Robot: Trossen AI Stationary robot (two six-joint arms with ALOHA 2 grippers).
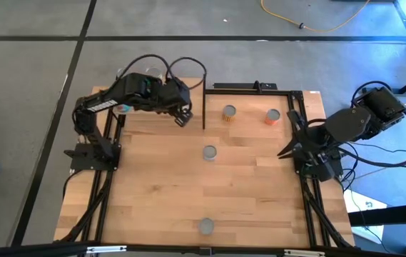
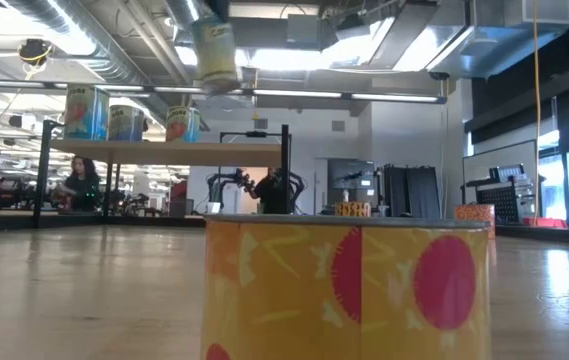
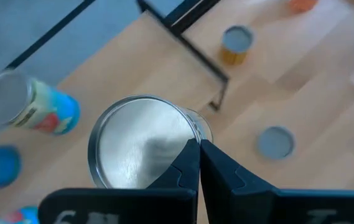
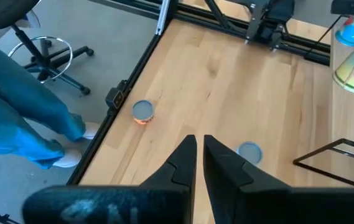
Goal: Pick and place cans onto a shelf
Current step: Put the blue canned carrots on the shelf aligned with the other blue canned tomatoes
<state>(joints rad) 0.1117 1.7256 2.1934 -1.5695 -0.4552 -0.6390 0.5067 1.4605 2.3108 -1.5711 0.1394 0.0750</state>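
Note:
My left gripper point(image 3: 198, 152) is shut on a can with a silver top point(image 3: 140, 144), held in the air point(image 2: 214, 50) over the shelf point(image 2: 164, 150); from above the gripper shows a little left point(image 1: 183, 116) of centre. Three cans point(image 2: 124, 120) stand on the shelf board. On the table stand a yellow can point(image 1: 229, 112), an orange can point(image 1: 272, 116), a grey-topped can point(image 1: 209, 152) and one by the near edge point(image 1: 206, 226). My right gripper point(image 4: 200, 155) waits shut and empty at the right edge point(image 1: 297, 137). My left gripper has the can by the rim of its top point(image 3: 188, 138), on one side of the round. The fingertips point(image 3: 189, 155) close together there, coming from above on a downward slant. The can hangs roughly upright below them, clear of the shelf board.
A thin black post point(image 1: 203, 107) marks the shelf's right end. Black frame rails run along the table's far edge point(image 1: 256, 87). Beyond the near edge stand an office chair point(image 4: 46, 50) and a person's legs in blue trousers point(image 4: 21, 112). Bare wood lies mid-table point(image 1: 252, 185).

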